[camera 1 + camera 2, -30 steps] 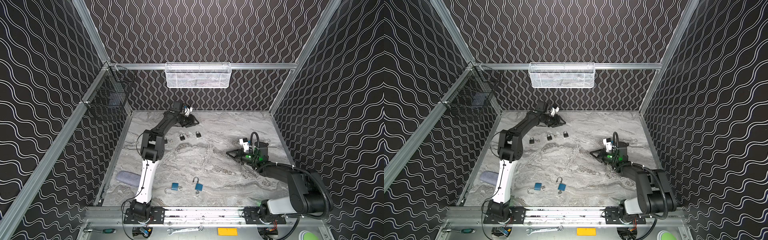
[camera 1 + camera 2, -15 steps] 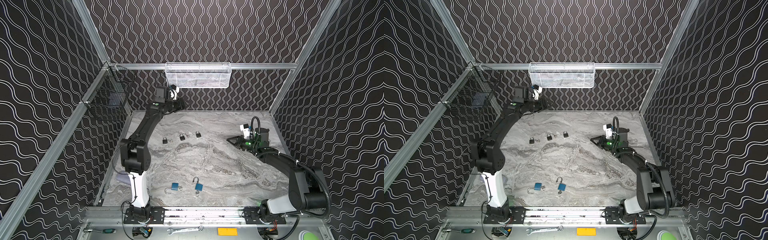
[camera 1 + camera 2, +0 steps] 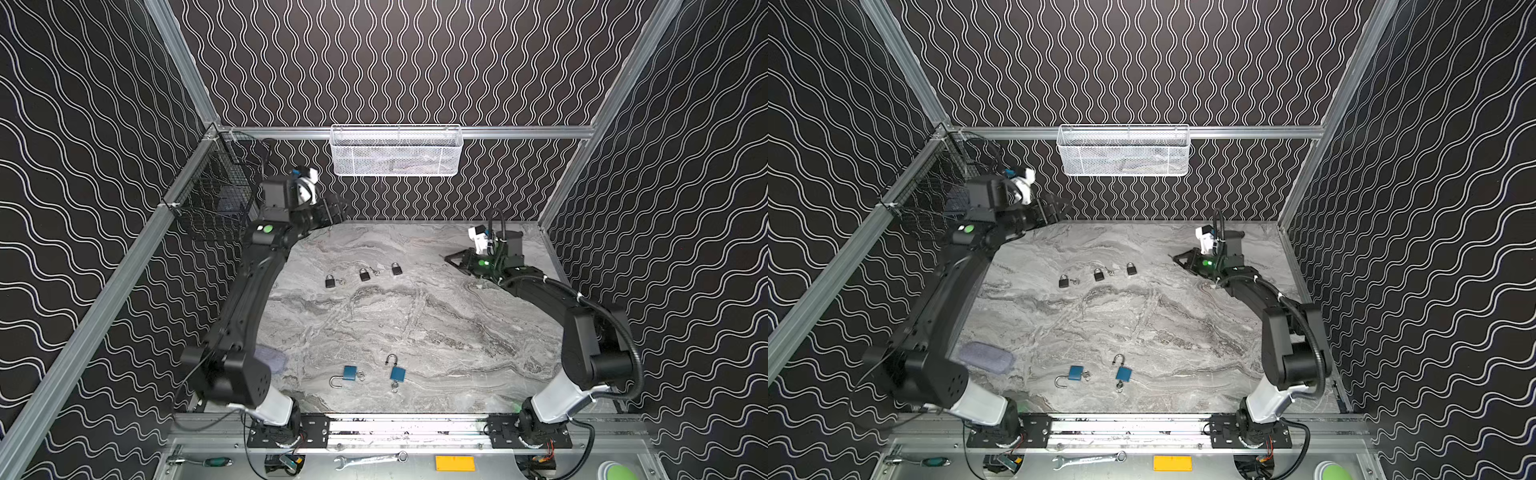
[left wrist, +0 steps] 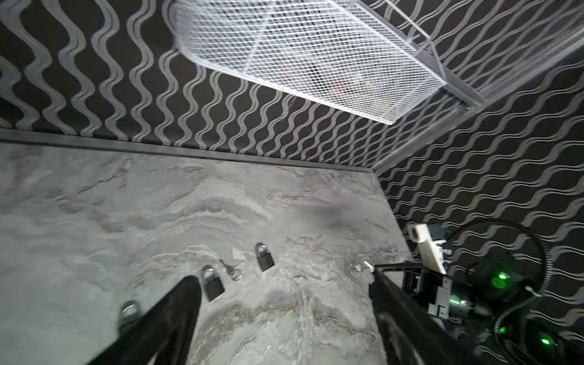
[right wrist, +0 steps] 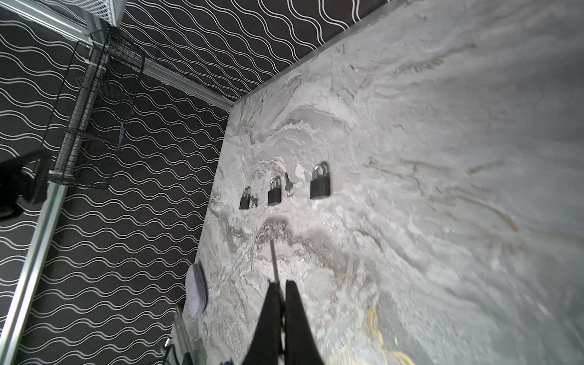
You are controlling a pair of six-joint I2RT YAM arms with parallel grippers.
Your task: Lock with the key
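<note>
Right gripper hangs raised over the far right of the table, jaws pressed together and pinching the key blade-forward, judged ready for insertion. Left gripper hangs raised at far left, fingers spread, empty, out of the way. Black padlocks lie in a row at far centre, shackles closed. Blue padlocks lie at near centre, shackles open.

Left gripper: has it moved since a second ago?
Yes. The left gripper has lifted away from the black padlocks and swung left toward the black wire basket.
</note>
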